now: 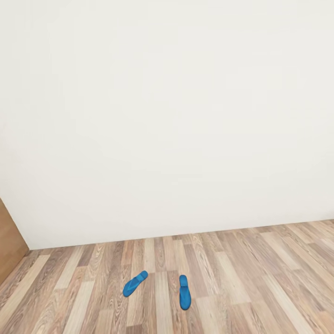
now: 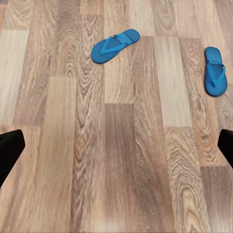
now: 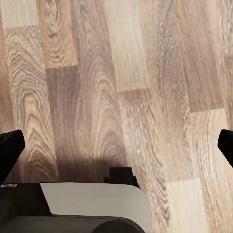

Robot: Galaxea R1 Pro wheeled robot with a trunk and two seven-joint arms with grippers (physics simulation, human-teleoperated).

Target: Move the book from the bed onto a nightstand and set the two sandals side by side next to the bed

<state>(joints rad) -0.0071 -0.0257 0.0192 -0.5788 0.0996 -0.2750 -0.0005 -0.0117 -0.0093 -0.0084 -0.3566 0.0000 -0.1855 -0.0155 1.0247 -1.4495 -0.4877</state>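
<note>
A plain white wall takes up most of the head view, meeting a wood plank floor along a line that rises slightly toward the right. The planks are light brown with darker grey-brown boards mixed in, the grain running away from the camera toward the wall. At the far left edge, a brown wooden panel stands against the wall's foot; what it belongs to cannot be told.

The two sandals lie flat on the floor a short way out from the wall, straps up, near each other but apart. The left sandal is angled, its far end turned to the right toward the wall; the right sandal lies nearly straight, pointing at the wall. Nothing touches either one.

In the left wrist view both sandals show on bare planks, well ahead of the left gripper, whose dark fingertips stand spread wide at the frame's edges with nothing between them.

The right gripper is likewise spread wide and empty over bare floor, with part of the robot's grey and black body below it.
</note>
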